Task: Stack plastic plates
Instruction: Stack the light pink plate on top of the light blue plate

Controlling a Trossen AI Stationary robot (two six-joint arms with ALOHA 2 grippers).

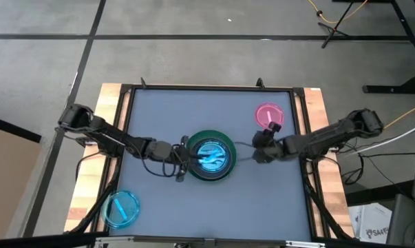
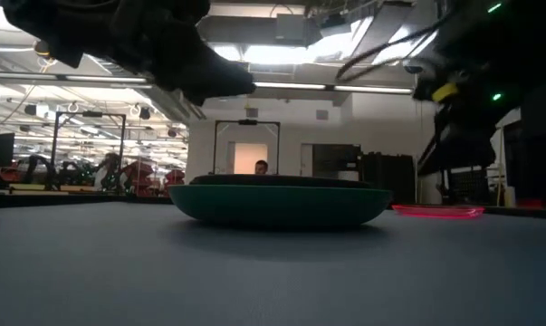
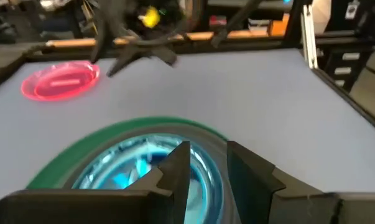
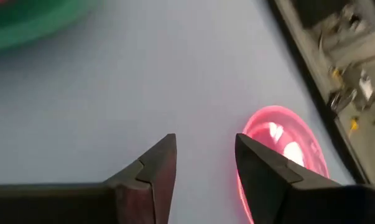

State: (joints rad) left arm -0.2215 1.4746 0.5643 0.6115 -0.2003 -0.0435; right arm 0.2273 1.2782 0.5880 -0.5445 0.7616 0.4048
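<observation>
Loose blue plate [image 1: 121,209] flat, well left-front of green plate [image 1: 193,170]. Left gripper [image 1: 184,159] narrowly open over its left rim; translucent blue plate [image 1: 213,156] nested inside. Right gripper [image 1: 257,146] narrowly open, empty, just right. Pink plate [image 1: 268,114] flat, right-rear

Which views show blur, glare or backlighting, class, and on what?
Low view: bright ceiling lights leave both arms as dark silhouettes above the green plate. Left wrist view: the other arm is motion-blurred beyond the pink plate. Right wrist view: the pink plate glows, with white glare spots.
</observation>
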